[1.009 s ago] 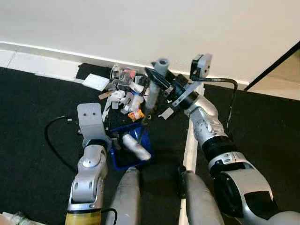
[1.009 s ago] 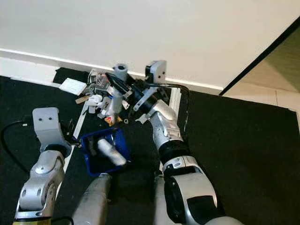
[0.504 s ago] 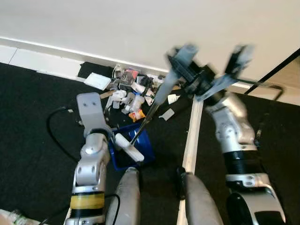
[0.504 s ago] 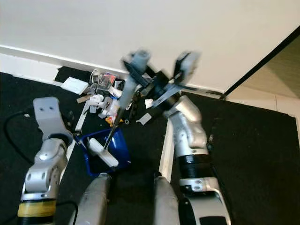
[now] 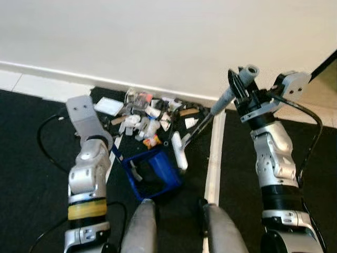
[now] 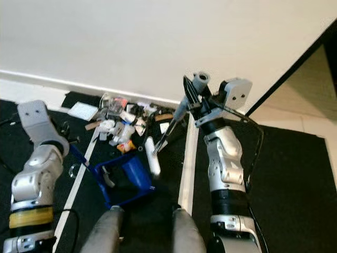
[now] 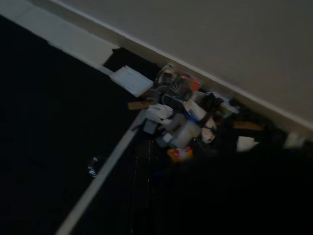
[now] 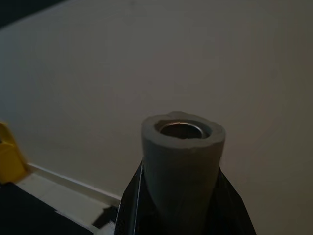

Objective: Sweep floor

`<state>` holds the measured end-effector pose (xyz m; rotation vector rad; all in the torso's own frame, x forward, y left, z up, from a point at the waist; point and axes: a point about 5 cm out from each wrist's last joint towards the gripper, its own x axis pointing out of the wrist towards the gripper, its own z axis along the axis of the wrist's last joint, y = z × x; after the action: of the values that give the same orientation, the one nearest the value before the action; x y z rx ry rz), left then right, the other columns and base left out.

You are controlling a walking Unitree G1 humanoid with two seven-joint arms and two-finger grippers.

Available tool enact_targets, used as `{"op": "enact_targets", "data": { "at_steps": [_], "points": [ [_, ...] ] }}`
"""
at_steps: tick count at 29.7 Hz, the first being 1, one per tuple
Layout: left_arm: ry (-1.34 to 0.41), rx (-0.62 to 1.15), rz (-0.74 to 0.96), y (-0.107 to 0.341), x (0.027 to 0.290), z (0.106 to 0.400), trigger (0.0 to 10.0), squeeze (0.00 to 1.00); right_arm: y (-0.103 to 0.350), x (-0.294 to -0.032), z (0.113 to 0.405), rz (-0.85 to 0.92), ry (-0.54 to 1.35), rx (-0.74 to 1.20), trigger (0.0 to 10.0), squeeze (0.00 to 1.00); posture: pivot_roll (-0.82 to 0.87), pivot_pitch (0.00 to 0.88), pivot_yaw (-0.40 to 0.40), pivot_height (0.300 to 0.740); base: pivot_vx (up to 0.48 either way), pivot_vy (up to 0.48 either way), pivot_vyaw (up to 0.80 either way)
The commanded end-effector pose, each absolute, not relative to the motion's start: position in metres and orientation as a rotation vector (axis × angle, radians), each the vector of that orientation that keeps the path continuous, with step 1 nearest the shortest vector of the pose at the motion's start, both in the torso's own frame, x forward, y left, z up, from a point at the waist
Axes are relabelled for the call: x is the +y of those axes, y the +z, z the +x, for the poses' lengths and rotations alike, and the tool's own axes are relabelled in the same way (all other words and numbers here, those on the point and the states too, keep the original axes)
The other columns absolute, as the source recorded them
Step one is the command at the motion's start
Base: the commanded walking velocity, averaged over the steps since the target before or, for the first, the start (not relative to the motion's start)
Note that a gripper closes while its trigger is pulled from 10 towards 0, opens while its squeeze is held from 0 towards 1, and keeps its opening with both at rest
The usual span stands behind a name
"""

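Right gripper (image 5: 238, 90): black fingers closed round the grey foam grip of the broom (image 5: 202, 125), just below its open hollow end. Held high and tilted so the thin dark shaft slants down and to the robot's left, putting the white head (image 5: 179, 151) on the floor beside the dustpan (image 5: 152, 174). That angle looks chosen to pull litter toward the pan without bending.

Left gripper: fingers hidden behind the wrist block; cannot tell their state. The dustpan's thin blue handle runs up toward that wrist, so it probably steadies the pan. Judgement only.

Dustpan: blue rigid plastic, boxy, open side facing the wall, tipped a little.

Litter (image 5: 145, 112): heap of crumpled paper, wrappers and small white pieces against the skirting (image 5: 47, 70), between pan and wall. One flat white card lies at its left edge.

Floor (image 5: 31, 158): black, matt carpet-like mat with a pale strip (image 5: 213, 168) running through it. Wall smooth, off-white.

Most litter is not yet in the pan.
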<state>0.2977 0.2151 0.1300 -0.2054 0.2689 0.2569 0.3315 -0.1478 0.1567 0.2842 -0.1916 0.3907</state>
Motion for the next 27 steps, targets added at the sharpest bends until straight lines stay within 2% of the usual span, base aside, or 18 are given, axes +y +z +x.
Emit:
{"op": "enact_targets", "data": {
  "at_steps": [1, 8, 14, 18, 21, 27],
  "points": [
    [0.221, 0.185, -0.231, 0.150, 0.213, 0.299, 10.0, 0.00, 0.156, -0.156, 0.334, 0.266, 0.353, -0.181, 10.0, 0.00, 0.03, 0.056, -0.032, 0.740, 0.000, 0.000, 0.00],
    [0.205, 0.070, -0.161, 0.157, 0.204, 0.299, 10.0, 0.00, 0.150, -0.162, 0.344, 0.272, 0.303, -0.129, 10.0, 0.00, 0.03, 0.029, -0.047, 0.740, 0.000, 0.000, 0.00],
    [0.127, 0.065, -0.051, 0.151, 0.187, 0.304, 10.0, 0.00, 0.158, -0.173, 0.349, 0.178, 0.251, -0.146, 10.0, 0.00, 0.02, 0.020, -0.039, 0.740, 0.000, 0.000, 0.00],
    [0.041, 0.100, 0.000, 0.138, 0.175, 0.303, 10.0, 0.00, 0.171, -0.183, 0.350, 0.098, 0.254, -0.202, 10.0, 0.00, 0.01, 0.021, -0.027, 0.740, 0.000, 0.000, 0.00],
    [-0.016, 0.154, 0.047, 0.118, 0.167, 0.300, 10.0, 0.00, 0.182, -0.187, 0.350, 0.103, 0.296, -0.237, 10.0, 0.00, -0.01, 0.019, -0.021, 0.740, 0.000, 0.000, 0.00],
    [0.027, 0.218, 0.010, 0.095, 0.168, 0.300, 10.0, 0.00, 0.174, -0.192, 0.340, 0.020, 0.417, -0.180, 10.0, 0.00, -0.02, 0.018, -0.024, 0.740, 0.000, 0.000, 0.00]
  ]
}}
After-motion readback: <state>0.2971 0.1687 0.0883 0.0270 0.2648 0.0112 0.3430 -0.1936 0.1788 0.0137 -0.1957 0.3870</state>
